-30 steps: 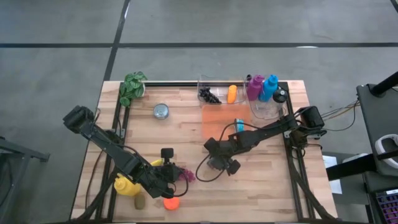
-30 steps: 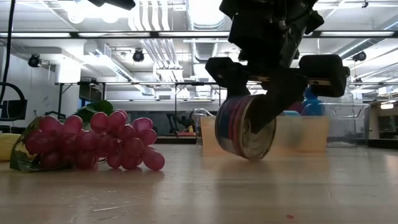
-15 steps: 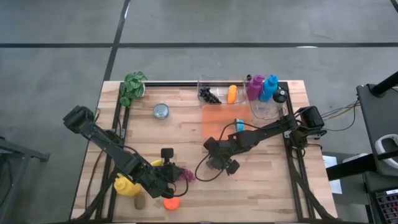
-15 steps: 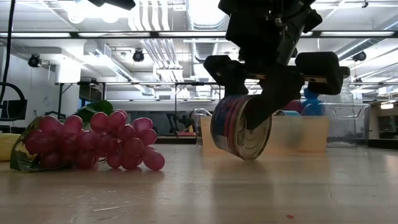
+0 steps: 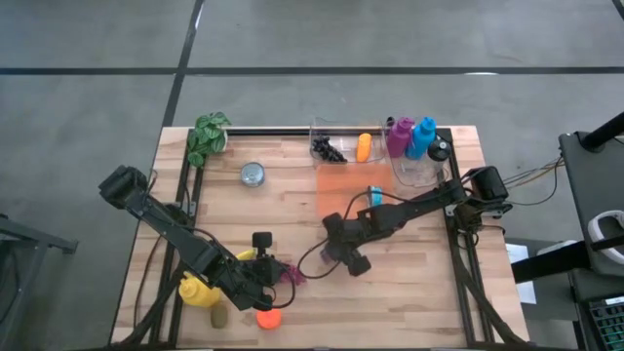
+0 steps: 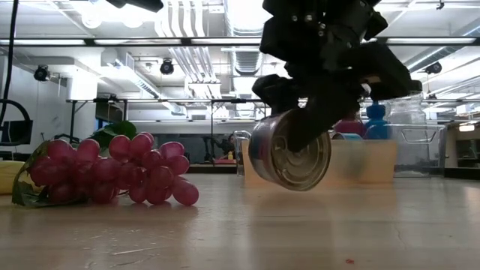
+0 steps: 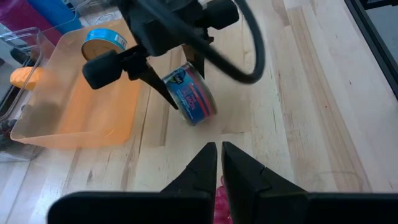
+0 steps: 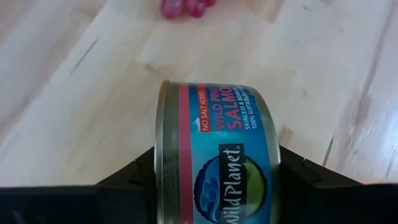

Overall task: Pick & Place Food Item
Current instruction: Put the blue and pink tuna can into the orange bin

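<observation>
From above, your right pincer (image 5: pixel 343 255) grips the salmon can (image 5: pixel 338 254) mid-counter; the left pincer (image 5: pixel 276 276), closed and empty, waits by the grapes (image 5: pixel 291 276). At counter level, the can (image 6: pixel 291 158) hangs tilted on edge, so it could slip out. The orange tray (image 7: pixel 81 106) already holds another can (image 7: pixel 104 42).

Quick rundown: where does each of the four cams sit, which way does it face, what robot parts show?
High: overhead, straight down on the wooden table; both dark arms, right claw.
Low: table height, facing the room; right claw holding the round blue-labelled salmon can off the table, red grape bunch nearby.
Left wrist: looks past shut left claw at the translucent orange tray.
Right wrist: along its own claw, on the can.
Shared: low and both wrist views show the can.
</observation>
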Motion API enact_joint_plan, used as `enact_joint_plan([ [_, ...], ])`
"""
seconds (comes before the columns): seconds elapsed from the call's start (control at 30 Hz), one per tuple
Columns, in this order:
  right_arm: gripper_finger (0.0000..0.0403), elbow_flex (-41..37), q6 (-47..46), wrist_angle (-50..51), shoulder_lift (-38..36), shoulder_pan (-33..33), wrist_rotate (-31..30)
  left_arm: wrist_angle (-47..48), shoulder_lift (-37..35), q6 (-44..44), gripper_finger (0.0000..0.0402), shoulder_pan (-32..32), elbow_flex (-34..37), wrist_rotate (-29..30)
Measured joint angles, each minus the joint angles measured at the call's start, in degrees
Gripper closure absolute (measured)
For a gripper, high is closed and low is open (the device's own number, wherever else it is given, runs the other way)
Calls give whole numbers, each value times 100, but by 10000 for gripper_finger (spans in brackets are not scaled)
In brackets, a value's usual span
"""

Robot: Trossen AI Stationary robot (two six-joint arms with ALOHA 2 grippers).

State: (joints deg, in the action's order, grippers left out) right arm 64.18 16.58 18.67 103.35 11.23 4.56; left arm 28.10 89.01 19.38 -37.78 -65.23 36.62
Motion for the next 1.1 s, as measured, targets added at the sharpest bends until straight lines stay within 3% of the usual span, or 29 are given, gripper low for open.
enact_joint_plan([
  [0.13,223,0,-718,-76,0,-52,-39,1,2,0,373,-1,0,-1],
  [0.33,222,0,-1022,-390,0,-94,-100,0,2,0,373,0,0,0],
  [0.77,223,0,-2517,-658,-4,-86,-1046,0,1,0,373,-1,0,-2],
  [1.1,223,0,-3330,-769,-4,-89,-1092,0,2,0,373,-2,0,-2],
])
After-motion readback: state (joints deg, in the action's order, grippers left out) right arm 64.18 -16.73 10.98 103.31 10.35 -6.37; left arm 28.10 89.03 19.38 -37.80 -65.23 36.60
